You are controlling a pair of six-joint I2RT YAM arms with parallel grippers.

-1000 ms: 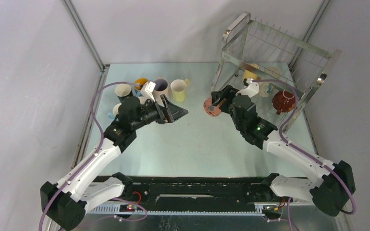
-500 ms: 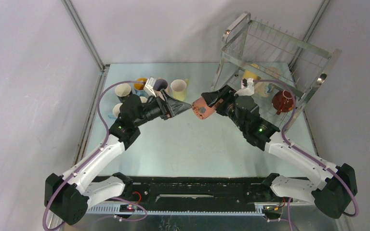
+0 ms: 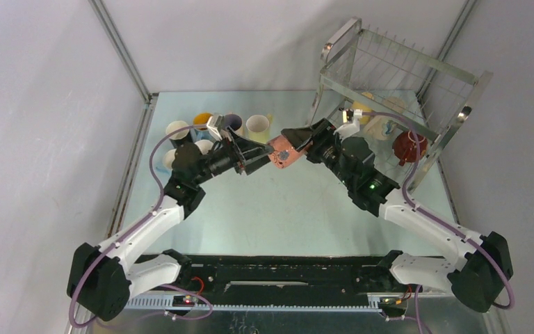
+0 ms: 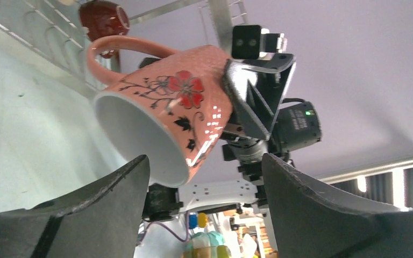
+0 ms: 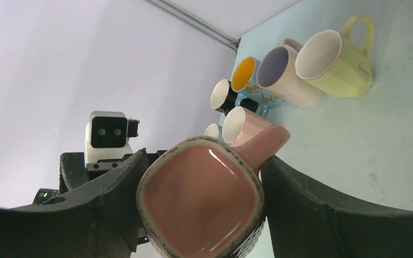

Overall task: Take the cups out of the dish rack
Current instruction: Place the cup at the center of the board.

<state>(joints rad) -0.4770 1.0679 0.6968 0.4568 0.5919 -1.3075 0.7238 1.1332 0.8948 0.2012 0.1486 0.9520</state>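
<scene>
My right gripper (image 3: 293,145) is shut on a pink flowered mug (image 3: 280,154), held in the air left of the dish rack (image 3: 396,76). In the right wrist view the gripper (image 5: 204,157) clamps the mug's base (image 5: 199,209). My left gripper (image 3: 256,158) is open and faces the mug's mouth. In the left wrist view the mug's (image 4: 161,107) rim sits just at the tips of that gripper (image 4: 204,161), apart from the fingers. A dark red patterned mug (image 3: 409,145), a yellow mug (image 3: 361,108) and a light mug (image 3: 386,129) stay in the rack.
Several mugs stand at the table's back left: a cream one (image 3: 178,130), a blue one with orange inside (image 3: 202,121), one with purple inside (image 3: 231,122), a yellow one (image 3: 258,126) and a pink one (image 3: 201,146). Frame posts stand at the back corners.
My right arm has carried the pink mug left, away from the rack. My left gripper has moved right to meet it, still open.
</scene>
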